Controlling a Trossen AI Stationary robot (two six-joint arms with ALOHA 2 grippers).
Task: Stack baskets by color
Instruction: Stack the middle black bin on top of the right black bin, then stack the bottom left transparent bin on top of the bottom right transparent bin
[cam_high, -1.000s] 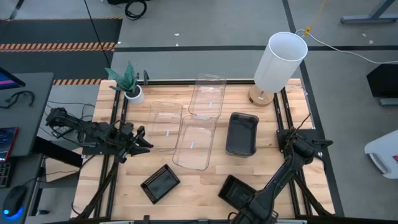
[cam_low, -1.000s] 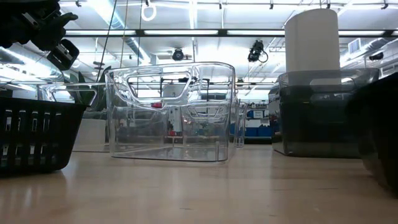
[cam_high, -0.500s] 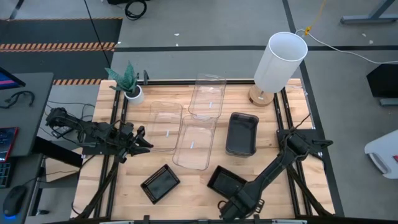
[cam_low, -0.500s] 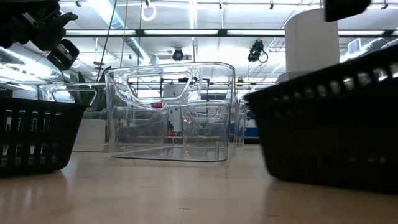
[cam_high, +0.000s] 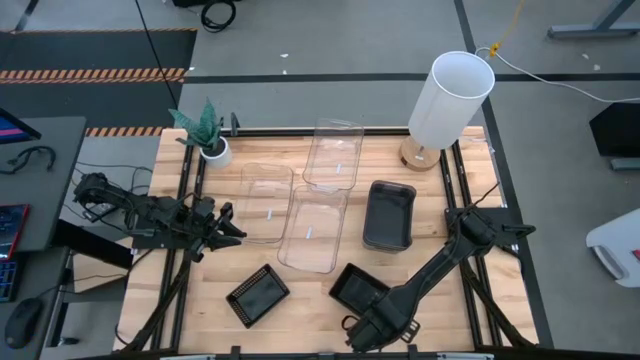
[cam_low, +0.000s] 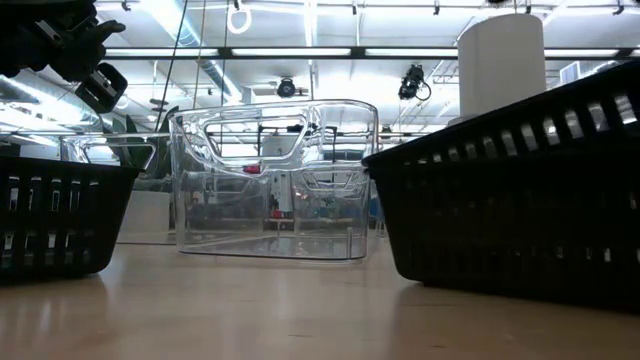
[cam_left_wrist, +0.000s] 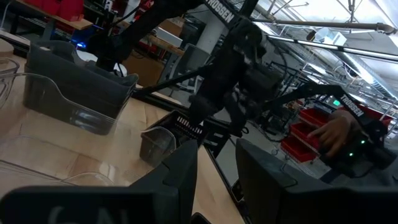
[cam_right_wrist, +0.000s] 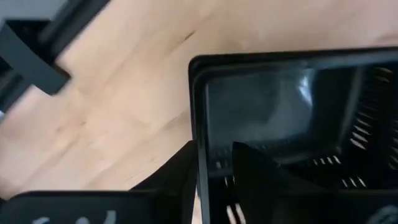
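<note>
Three clear baskets sat in the middle of the table: one (cam_high: 333, 152) at the back, one (cam_high: 267, 203) left of it, one (cam_high: 314, 229) in front. A smoky grey basket (cam_high: 389, 215) stood to their right. Two small black baskets lay near the front edge, one (cam_high: 258, 295) left and one (cam_high: 360, 289) right, both turned at a slant.

The desk (cam_high: 330, 310) is seen to be of pale, matt wood with a visible grain, framed by dark metal rails (cam_high: 186, 190). Three rectangular baskets of clear, glossy plastic (cam_high: 333, 152) are shown with bright glints on their walls, beside a rectangular basket of smoky grey translucent plastic (cam_high: 389, 214). The shallow black plastic baskets with slotted walls (cam_high: 358, 288) are shown with a smooth floor that gives a soft sheen, and the white cylindrical lamp shade (cam_high: 451, 100) looks matt.
</note>
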